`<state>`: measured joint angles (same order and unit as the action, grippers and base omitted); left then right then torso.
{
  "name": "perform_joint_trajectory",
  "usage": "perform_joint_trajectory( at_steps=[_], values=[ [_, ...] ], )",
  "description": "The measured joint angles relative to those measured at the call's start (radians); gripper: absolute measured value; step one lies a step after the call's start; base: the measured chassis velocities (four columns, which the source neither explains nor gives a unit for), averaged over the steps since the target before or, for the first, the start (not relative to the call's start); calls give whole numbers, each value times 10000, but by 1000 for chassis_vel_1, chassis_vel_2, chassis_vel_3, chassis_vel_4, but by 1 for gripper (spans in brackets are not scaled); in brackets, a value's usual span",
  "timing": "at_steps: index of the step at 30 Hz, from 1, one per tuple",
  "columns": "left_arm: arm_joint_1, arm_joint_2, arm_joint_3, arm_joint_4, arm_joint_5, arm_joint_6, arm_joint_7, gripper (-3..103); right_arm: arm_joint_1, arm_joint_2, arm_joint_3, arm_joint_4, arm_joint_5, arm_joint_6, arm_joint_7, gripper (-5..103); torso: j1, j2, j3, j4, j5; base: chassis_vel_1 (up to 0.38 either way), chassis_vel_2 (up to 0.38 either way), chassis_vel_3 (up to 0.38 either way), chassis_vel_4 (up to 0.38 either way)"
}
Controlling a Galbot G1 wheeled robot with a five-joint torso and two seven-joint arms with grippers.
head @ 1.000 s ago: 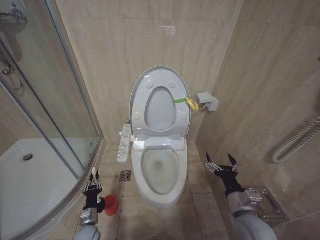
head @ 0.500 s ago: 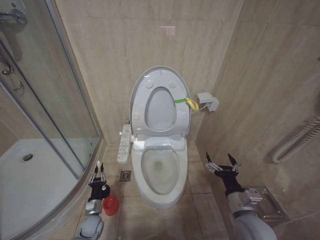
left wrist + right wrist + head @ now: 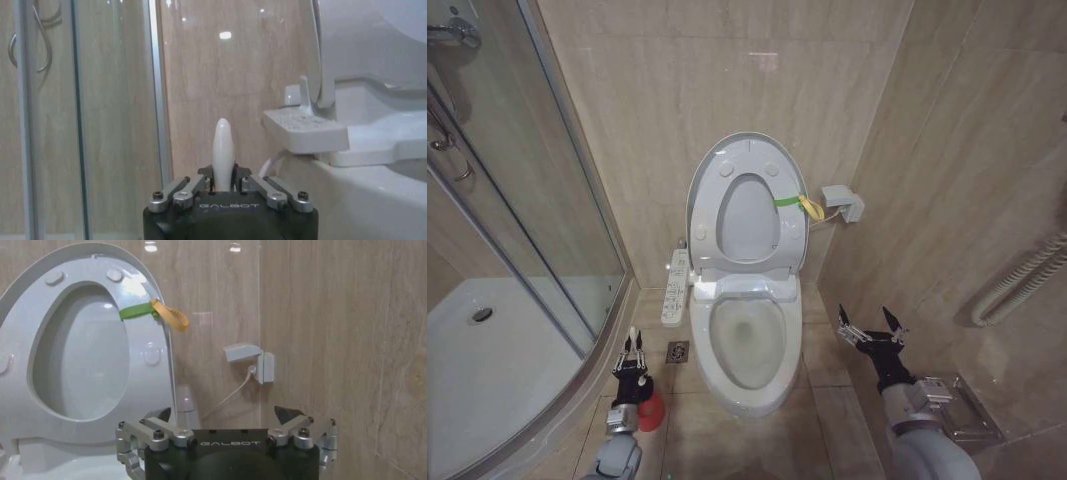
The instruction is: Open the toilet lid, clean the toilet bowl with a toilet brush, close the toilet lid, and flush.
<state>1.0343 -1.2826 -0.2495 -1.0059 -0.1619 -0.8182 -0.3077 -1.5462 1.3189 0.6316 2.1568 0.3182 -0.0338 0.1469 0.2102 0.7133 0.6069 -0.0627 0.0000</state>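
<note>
- The toilet lid is stood up against the wall, and the toilet bowl is left open.
- The toilet brush is held by its pale handle in the closed fingers of the left gripper, above the red holder cup.
- This gripper is seen in the narrow floor gap between the bowl and the shower glass.
- The right gripper is kept over bare floor near the right wall, its fingers spread wide and holding nothing.

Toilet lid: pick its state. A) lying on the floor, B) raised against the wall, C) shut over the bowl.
B: the toilet lid stands upright against the wall with the seat ring raised too, leaving the toilet bowl open below.
</note>
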Motion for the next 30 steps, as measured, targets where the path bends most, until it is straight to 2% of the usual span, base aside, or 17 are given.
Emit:
perform_joint_trajectory(
  at_steps=[30],
  values=[
    [-730, -449, 92, 2024, -31, 3, 548, 20, 0, 0, 0, -1, 0, 0, 0, 100, 0, 0, 0, 0, 0, 0, 0, 0, 0]
  ],
)
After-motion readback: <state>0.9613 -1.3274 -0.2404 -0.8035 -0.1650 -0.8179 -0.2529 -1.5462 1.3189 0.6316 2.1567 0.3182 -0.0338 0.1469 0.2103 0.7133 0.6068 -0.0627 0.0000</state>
